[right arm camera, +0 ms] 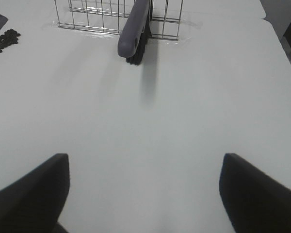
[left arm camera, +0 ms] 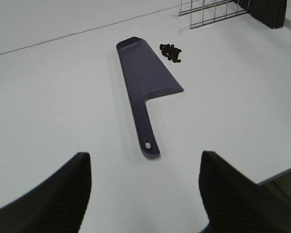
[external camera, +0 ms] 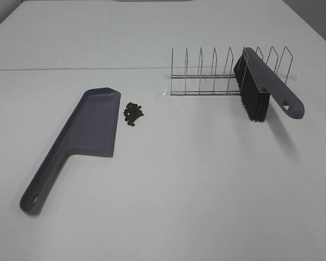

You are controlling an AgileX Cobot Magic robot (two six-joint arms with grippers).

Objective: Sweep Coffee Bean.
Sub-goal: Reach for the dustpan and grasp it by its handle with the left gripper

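Some two dozen coffee beans [external camera: 133,114] lie heaped on the white table [external camera: 206,190], just right of the grey dustpan [external camera: 92,128], whose handle points near-left. Farther right stands a wire rack [external camera: 206,76], with the brush [external camera: 261,81] leaning in one of its right-hand slots. The left gripper [left arm camera: 144,179] and right gripper [right arm camera: 145,174] hover near the table's front, jaws spread, holding nothing.

The counter [external camera: 206,190] looked smooth and matt white. The dustpan [external camera: 89,122] was matt grey plastic, and the coffee beans [external camera: 133,113] just beside it were dull and dark. Right of the dustpan, the rack [external camera: 206,76] was thin, shiny metal wire. The brush [external camera: 271,84] had a matt grey plastic back and black fibre bristles [external camera: 252,98].
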